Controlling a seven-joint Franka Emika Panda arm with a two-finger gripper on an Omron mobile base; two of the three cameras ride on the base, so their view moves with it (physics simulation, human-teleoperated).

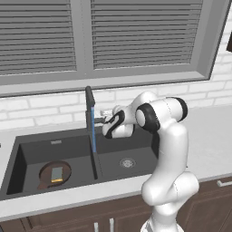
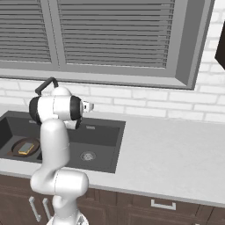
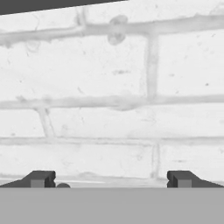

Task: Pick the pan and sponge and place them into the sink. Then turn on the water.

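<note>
in the left basin of the sink point(image 1: 54, 146), pan point(image 1: 46, 174) and sponge point(image 1: 56, 174) rest; water point(image 1: 93, 133) runs.
the hand point(image 3: 111, 180) is spread and empty; better to draw it back gently, clear of the faucet point(image 1: 90, 102).

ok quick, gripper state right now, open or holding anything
gripper: open, jaws spread wide, holding nothing, facing the brick wall

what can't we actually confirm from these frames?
- Gripper: hand view shows its open tips facing the brick wall; whether it touches the faucet can't be told, the forearm covers it in the left base view.
- Faucet in the right base view: mostly behind the arm.
- Water: where it lands is unclear.
- Sponge on the pan: too small for detail.
- Sink: left basin cut by the frame edge in the right base view.
</note>
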